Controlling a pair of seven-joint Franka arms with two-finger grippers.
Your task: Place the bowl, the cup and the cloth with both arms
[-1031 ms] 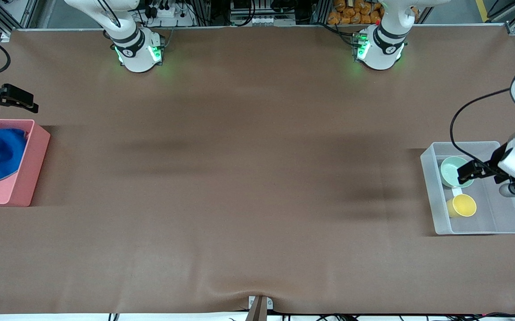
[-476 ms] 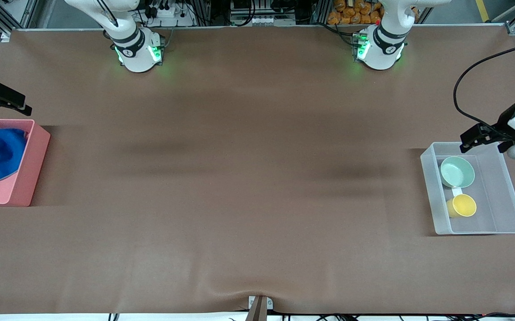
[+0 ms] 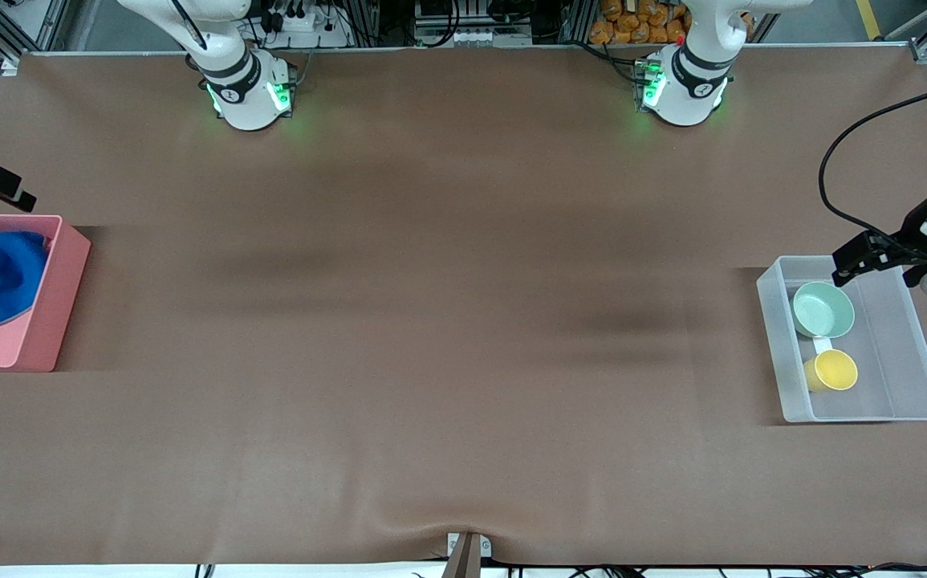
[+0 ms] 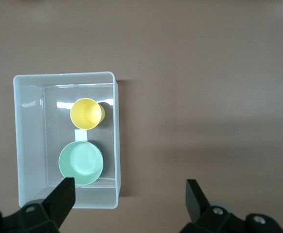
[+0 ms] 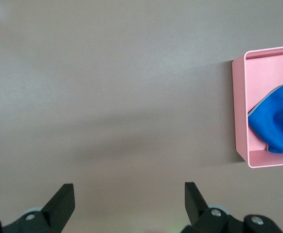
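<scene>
The pale green bowl point(image 3: 823, 310) and the yellow cup point(image 3: 832, 370) sit in a clear bin point(image 3: 864, 417) at the left arm's end of the table, with the cup nearer the front camera. My left gripper point(image 3: 847, 263) is open and empty, up over the bin's rim beside the bowl. The left wrist view shows the bowl point(image 4: 81, 162), the cup point(image 4: 86, 113) and the open left gripper point(image 4: 129, 187). The blue cloth point(image 3: 2, 273) lies in a pink bin point(image 3: 54, 321). My right gripper point(image 3: 18, 195) is open and empty over the table beside that bin. The right wrist view shows the cloth point(image 5: 276, 124) and the right gripper point(image 5: 129, 190).
The brown table mat point(image 3: 447, 321) spans the space between the two bins. The pink bin point(image 5: 239, 111) and the clear bin point(image 4: 29, 145) stand at the two ends of the table. The arm bases glow green along the back edge.
My left gripper rose a little higher above the clear bin, with the bowl still inside. My right gripper turned a little, staying high beside the pink bin.
</scene>
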